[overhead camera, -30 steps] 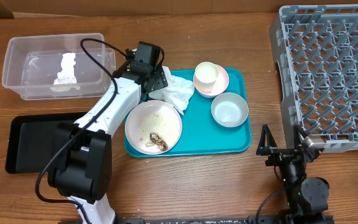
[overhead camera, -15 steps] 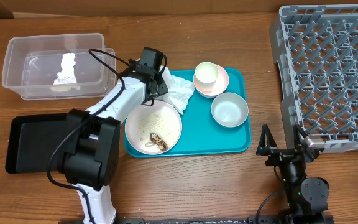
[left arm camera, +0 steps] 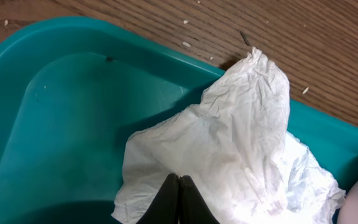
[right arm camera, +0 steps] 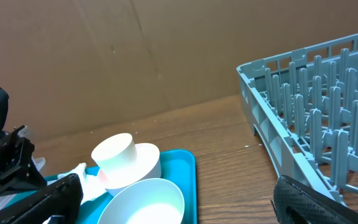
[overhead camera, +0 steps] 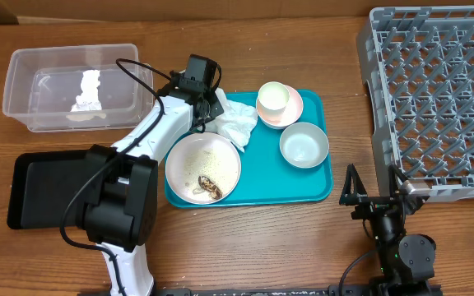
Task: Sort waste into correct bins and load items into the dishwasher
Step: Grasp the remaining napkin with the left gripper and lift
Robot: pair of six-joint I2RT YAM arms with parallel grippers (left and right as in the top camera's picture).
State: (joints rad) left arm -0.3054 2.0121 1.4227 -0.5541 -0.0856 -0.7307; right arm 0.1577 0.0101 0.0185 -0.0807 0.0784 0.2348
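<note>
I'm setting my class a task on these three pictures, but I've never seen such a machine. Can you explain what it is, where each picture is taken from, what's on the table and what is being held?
These are two robot arms at a wooden table, each ending in a two-finger gripper. One picture looks down from above. The other two come from a camera on each wrist. A teal tray holds a white plate with food scraps, a grey-blue bowl, a white cup on a pink saucer, and a crumpled napkin. To its left are a clear tub and a black tray. A grey dish rack stands on the right. The left gripper is shut on the napkin. The right gripper is open and holds nothing.
</note>
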